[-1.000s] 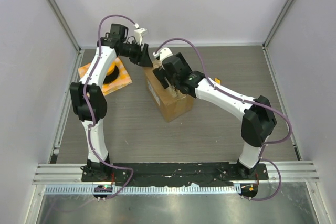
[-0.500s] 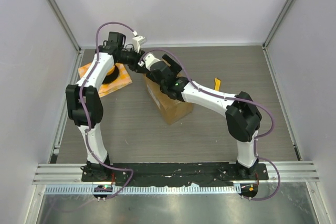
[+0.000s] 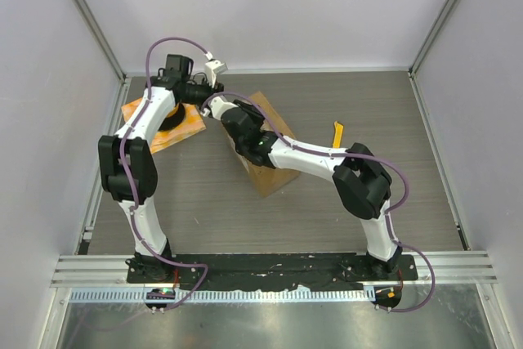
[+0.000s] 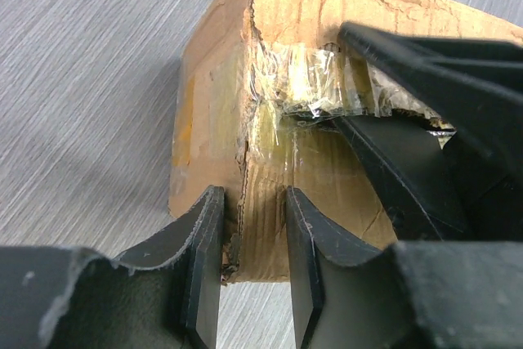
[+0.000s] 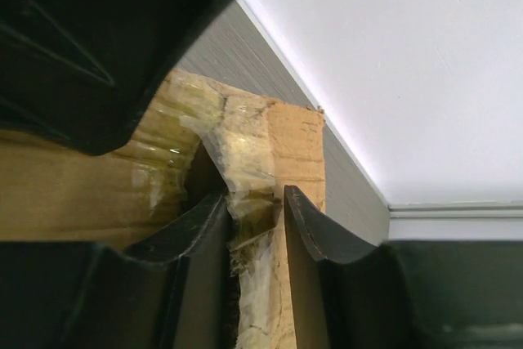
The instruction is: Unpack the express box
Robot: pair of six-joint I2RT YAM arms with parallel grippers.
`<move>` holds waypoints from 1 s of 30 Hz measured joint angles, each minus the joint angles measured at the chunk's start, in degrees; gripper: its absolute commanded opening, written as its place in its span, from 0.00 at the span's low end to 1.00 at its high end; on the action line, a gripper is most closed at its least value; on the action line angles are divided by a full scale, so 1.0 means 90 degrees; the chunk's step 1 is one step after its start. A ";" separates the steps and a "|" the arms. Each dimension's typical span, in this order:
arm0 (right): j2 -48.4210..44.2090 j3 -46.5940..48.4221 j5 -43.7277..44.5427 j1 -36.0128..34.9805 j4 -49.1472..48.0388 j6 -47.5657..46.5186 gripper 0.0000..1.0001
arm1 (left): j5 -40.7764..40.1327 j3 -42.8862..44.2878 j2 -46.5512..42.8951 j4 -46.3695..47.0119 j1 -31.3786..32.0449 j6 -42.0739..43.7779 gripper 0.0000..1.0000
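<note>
The left hand (image 4: pixel 253 271) is pinching: its two black fingers (image 4: pixel 200 267) stand on either side of a torn corner edge of the brown, rectangular, corrugated-cardboard express box (image 4: pixel 212 120), and the cardboard fills the gap between them. The right hand (image 5: pixel 255 226) is also pinching. Its curved fingers (image 5: pixel 315 226) press from both sides on the taped edge of a top flap, just beside the place where the left hand holds. In the left wrist view the two hands are very near each other at the same end of the seam.

I judge the step to be the opening of the taped top seam. To do it well, the left hand should only hold the box down and steady, while the right hand pulls the flap up and away slowly. Then the tape can split along the seam and the box does not lift or slide. The grip should be deep enough not to slip off the glossy tape.

The clear tape (image 4: pixel 315 79) is wrinkled, yellowish and shiny. The cardboard is matt, ribbed and already frayed at the corner, so it may tear easily.

The box stands obliquely at the back middle of the grey wood-grained worktop (image 3: pixel 204 202), just beside an orange checkered cloth (image 3: pixel 192 124).
</note>
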State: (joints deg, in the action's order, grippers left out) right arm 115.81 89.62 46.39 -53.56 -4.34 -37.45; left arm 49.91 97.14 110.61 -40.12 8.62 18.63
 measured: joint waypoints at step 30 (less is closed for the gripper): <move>-0.0860 -0.0347 -0.1744 0.0508 0.0794 0.2045 0.01 | 0.0083 -0.0491 -0.0384 -0.0267 0.0085 0.0321 0.06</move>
State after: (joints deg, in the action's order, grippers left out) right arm 108.07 86.50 30.70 -48.99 2.81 -19.05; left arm 50.65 92.73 107.15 -42.52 9.39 21.52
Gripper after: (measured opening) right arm 0.151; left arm 0.334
